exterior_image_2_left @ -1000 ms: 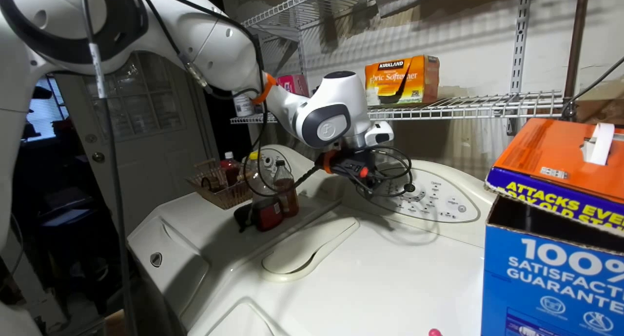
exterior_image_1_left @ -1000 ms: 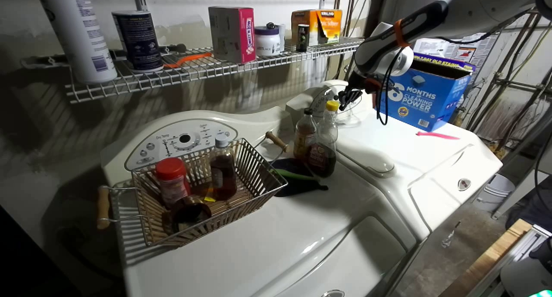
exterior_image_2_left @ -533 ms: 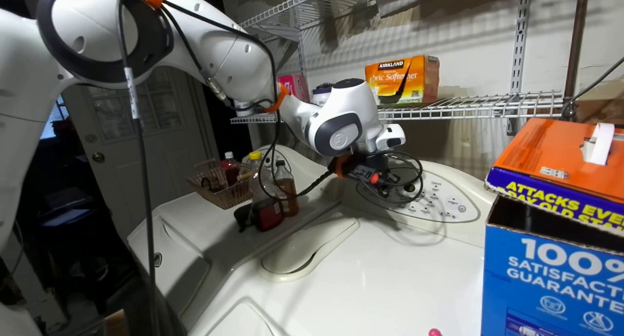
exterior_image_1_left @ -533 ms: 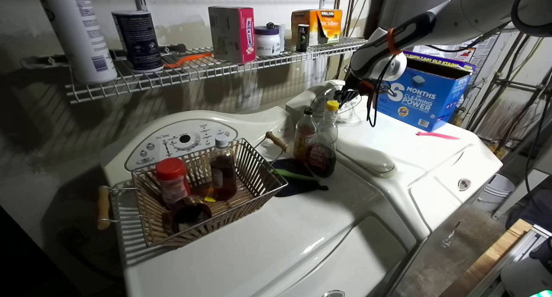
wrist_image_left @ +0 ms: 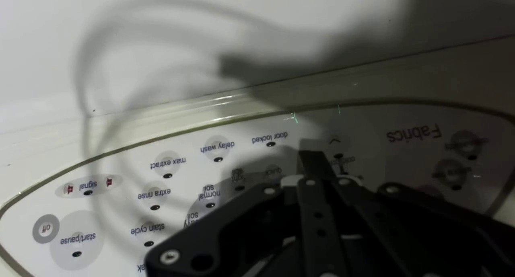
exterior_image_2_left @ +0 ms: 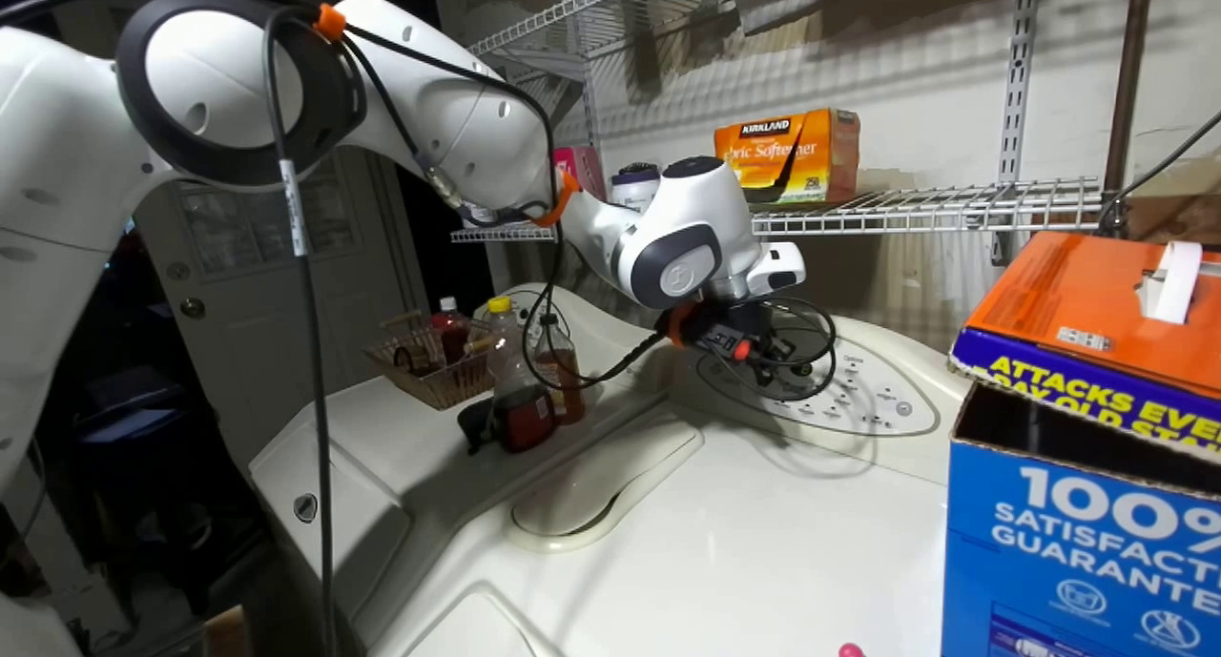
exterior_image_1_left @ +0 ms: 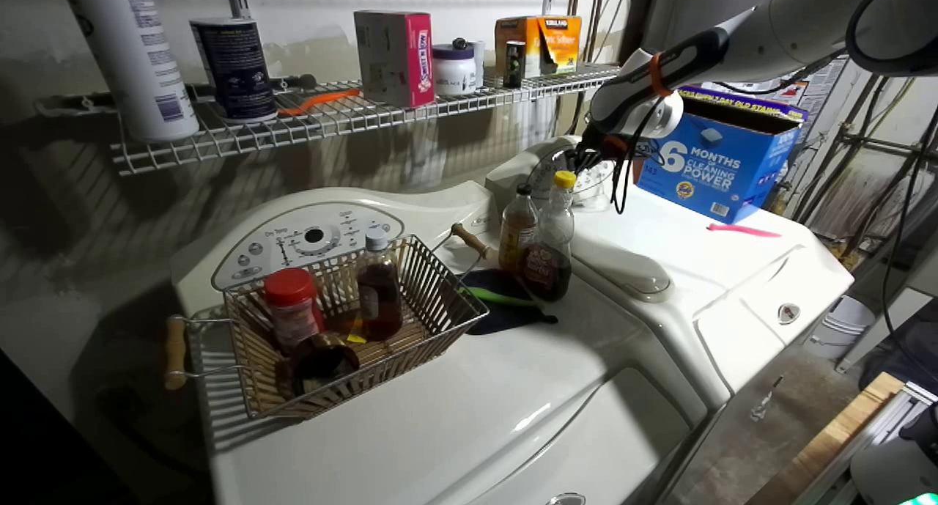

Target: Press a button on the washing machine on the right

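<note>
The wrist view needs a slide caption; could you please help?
Black jointed gripper, shut, facing the pale oval button panel of a white washing machine.

Black jaws closed together, control panel (wrist_image_left: 245,158) behind, upside-down labels (wrist_image_left: 167,163), grey off button (wrist_image_left: 46,228), broad shadow (wrist_image_left: 277,68)

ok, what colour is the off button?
The off button is grey around a pale centre; best in the wrist view.

I see a blue box (exterior_image_1_left: 722,160) and a pink strip (exterior_image_1_left: 744,230) on top of the washing machine (exterior_image_1_left: 678,235). On the white machine (exterior_image_1_left: 469,410) beside it are a basket (exterior_image_1_left: 381,370), two bottles (exterior_image_1_left: 551,252) and a dark thing (exterior_image_1_left: 507,319).
</note>
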{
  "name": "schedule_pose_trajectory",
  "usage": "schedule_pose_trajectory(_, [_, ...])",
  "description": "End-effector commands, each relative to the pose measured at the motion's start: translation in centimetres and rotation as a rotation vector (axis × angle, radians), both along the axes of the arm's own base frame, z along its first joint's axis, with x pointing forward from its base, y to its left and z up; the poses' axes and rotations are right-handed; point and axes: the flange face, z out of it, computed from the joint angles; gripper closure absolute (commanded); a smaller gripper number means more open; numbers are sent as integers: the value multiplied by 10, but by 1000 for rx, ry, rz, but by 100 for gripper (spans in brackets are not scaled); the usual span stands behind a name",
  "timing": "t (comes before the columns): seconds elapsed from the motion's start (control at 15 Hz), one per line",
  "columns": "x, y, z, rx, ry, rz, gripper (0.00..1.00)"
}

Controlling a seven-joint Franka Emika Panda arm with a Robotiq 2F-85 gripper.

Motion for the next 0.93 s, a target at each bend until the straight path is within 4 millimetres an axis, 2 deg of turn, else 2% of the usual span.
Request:
schedule_pose_trajectory(0.0, [14,-1,-4,-8,-36,-35,100])
schedule_pose_trajectory(0.87, [24,2,-23,-18,-39,-51,100])
